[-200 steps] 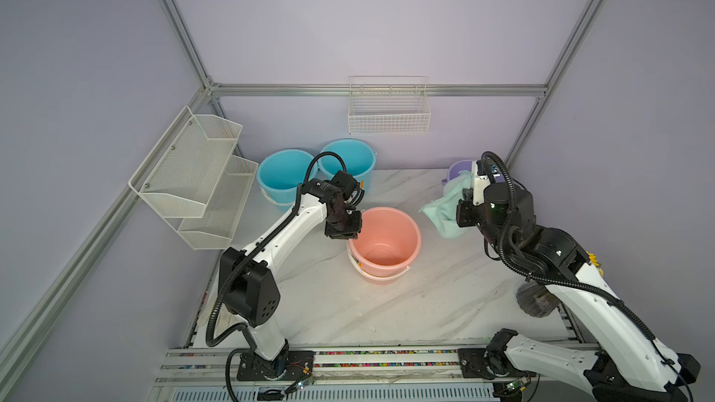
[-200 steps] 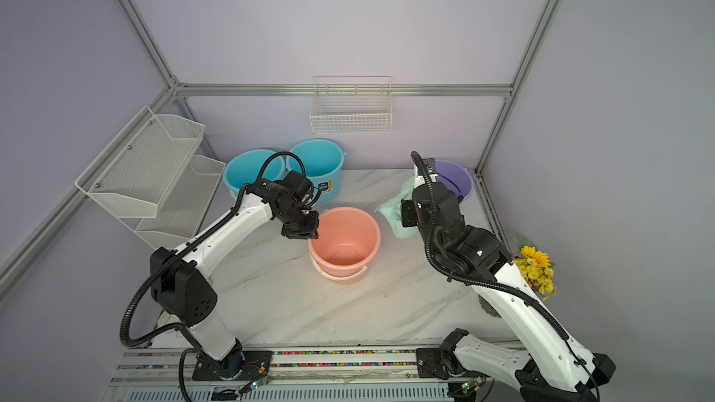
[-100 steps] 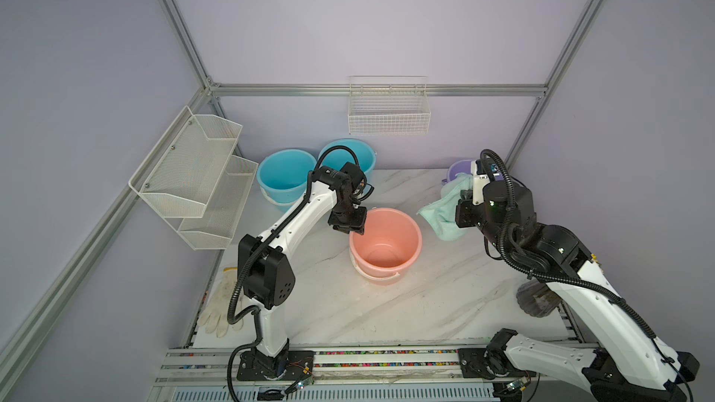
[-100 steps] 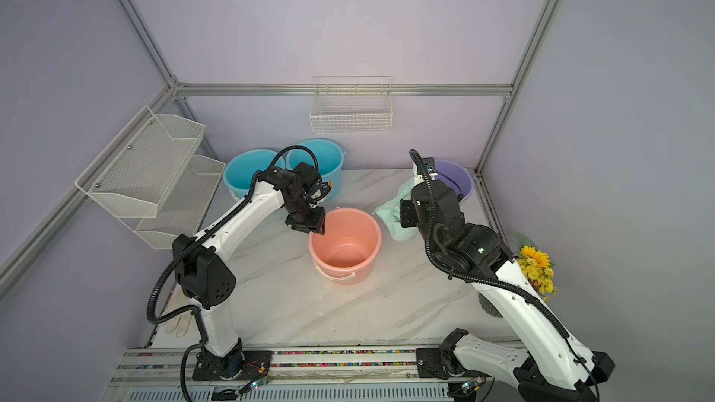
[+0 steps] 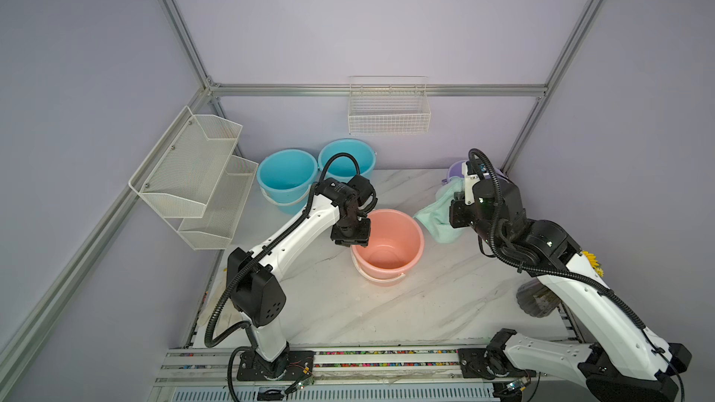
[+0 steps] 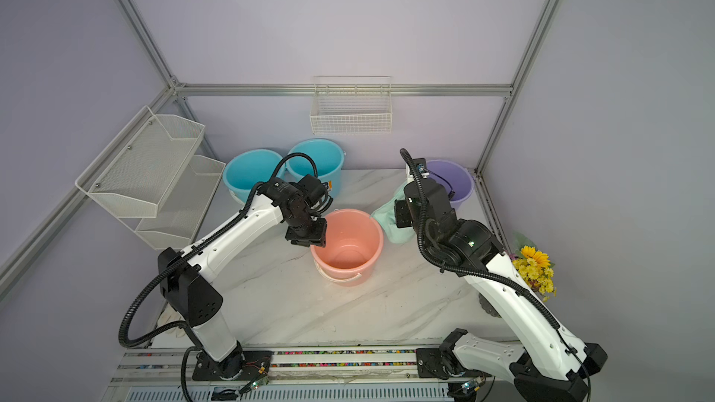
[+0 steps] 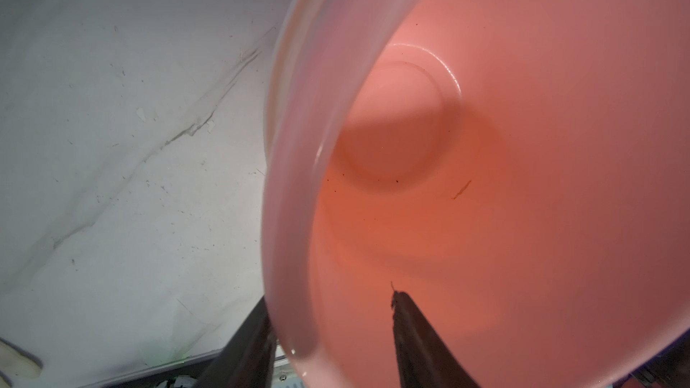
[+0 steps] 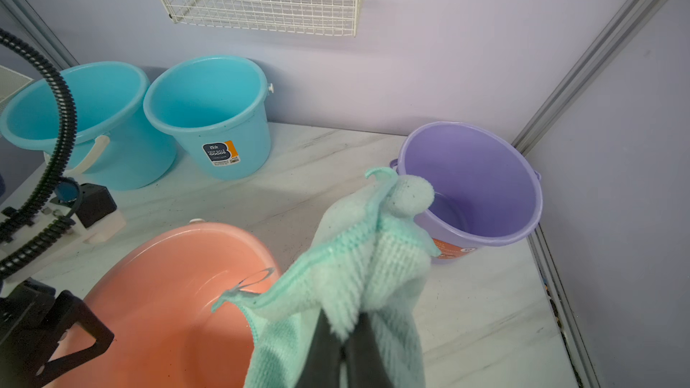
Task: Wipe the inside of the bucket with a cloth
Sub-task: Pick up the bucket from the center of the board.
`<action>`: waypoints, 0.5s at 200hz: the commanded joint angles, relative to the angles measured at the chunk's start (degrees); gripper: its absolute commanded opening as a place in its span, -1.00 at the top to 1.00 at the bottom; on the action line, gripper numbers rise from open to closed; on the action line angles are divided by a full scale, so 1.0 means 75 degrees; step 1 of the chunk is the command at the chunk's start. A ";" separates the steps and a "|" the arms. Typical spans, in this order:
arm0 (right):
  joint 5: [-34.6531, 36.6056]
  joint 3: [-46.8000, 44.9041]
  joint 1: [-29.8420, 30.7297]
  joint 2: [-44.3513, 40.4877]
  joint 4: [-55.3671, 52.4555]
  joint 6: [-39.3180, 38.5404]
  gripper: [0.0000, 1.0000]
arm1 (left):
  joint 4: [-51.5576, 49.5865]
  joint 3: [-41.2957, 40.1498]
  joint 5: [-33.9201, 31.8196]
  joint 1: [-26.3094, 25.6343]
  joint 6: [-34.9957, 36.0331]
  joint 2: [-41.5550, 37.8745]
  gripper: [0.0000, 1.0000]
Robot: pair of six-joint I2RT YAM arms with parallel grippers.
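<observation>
My left tool (image 7: 328,307) is open, straddling the pink bucket (image 5: 387,249) rim, one finger inside, one outside. My right tool (image 8: 345,330) is clamped on the mint cloth (image 5: 437,218), which hangs just beside that bucket, outside it, near the purple bucket (image 6: 450,183) on the worktop (image 5: 348,303)

Left arm (image 5: 294,232): reaching forward, wrist bent down; left gripper (image 7: 328,298) fingers (image 7: 414,337) parted
Right arm (image 5: 580,291): elbow raised; right gripper (image 8: 343,341) pinching cloth (image 8: 358,255) between fingers
</observation>
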 commanded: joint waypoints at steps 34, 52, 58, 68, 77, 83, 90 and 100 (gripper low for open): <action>-0.0087 -0.0074 -0.0025 -0.0040 -0.0065 0.0239 1.00 | 0.0456 -0.0734 -0.0010 -0.0146 -0.0728 -0.0372 0.12; -0.0058 -0.0029 -0.0024 -0.0008 -0.0077 0.0241 1.00 | 0.0566 -0.0871 0.0008 -0.0164 -0.0742 -0.0407 0.27; -0.0068 -0.0012 -0.0030 0.0006 -0.0097 0.0239 1.00 | 0.0587 -0.0892 -0.0024 -0.0169 -0.0743 -0.0408 0.35; -0.0072 0.0052 -0.0028 0.0040 -0.0114 0.0251 1.00 | 0.0598 -0.0870 -0.0050 -0.0170 -0.0710 -0.0409 0.51; -0.0084 0.0083 -0.0033 0.0068 -0.0131 0.0262 1.00 | 0.0604 -0.0804 -0.0131 -0.0164 -0.0646 -0.0409 0.63; -0.0109 0.0112 -0.0025 0.0096 -0.0149 0.0280 1.00 | 0.0605 -0.0763 -0.0169 -0.0167 -0.0614 -0.0408 0.70; -0.0175 0.0119 -0.0025 0.0117 -0.0133 0.0275 1.00 | 0.0604 -0.0712 -0.0244 -0.0164 -0.0559 -0.0408 0.75; -0.0342 0.0111 -0.0030 0.0150 -0.0096 0.0264 1.00 | 0.0603 -0.0627 -0.0368 -0.0164 -0.0500 -0.0431 0.80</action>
